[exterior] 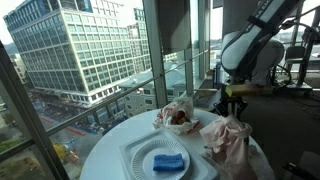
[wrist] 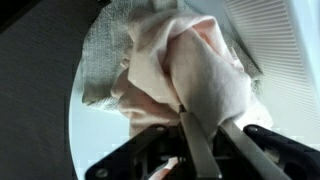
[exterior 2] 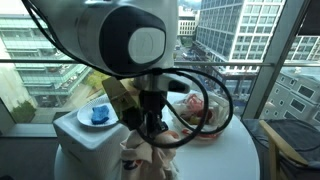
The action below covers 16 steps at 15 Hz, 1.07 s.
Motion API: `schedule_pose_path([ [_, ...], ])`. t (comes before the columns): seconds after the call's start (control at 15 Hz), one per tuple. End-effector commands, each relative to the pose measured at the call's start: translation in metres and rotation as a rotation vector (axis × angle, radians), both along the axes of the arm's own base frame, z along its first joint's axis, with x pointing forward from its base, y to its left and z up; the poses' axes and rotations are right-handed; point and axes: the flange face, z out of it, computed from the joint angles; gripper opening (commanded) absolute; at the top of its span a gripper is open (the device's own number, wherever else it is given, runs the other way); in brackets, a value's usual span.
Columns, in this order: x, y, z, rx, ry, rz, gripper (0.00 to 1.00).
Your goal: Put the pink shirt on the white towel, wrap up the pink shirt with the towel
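Observation:
The pink shirt (wrist: 190, 65) is a crumpled bundle that fills the wrist view. My gripper (wrist: 208, 128) is shut on a fold of it, with cloth pinched between the two fingers. The white towel (wrist: 105, 50), with a woven texture, lies under and beside the shirt at the upper left. In both exterior views the gripper (exterior: 232, 112) (exterior 2: 150, 128) hangs over the round table with the shirt (exterior: 230, 140) (exterior 2: 150, 158) bunched below it near the table's edge. The towel is not clearly seen there.
A white tray (exterior: 140, 150) with a blue sponge (exterior: 167, 161) lies at the table's front. A crumpled bowl-like wrap with red and white contents (exterior: 178, 118) (exterior 2: 195, 105) sits mid-table. Window glass and a railing stand close behind the round white table (exterior: 110, 150).

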Motion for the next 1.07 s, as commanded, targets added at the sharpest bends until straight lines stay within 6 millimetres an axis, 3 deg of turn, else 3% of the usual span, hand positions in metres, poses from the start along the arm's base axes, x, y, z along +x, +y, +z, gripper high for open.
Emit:
schedule_pose_path([
  [0.0,0.011,-0.007,-0.048,-0.003,-0.042,0.048,0.03],
  [0.33,0.024,-0.015,-0.109,0.023,-0.041,0.072,0.03],
  [0.73,0.053,-0.015,-0.176,0.136,-0.063,0.077,0.04],
  [1.0,0.043,-0.034,-0.218,0.244,-0.024,-0.017,0.04],
])
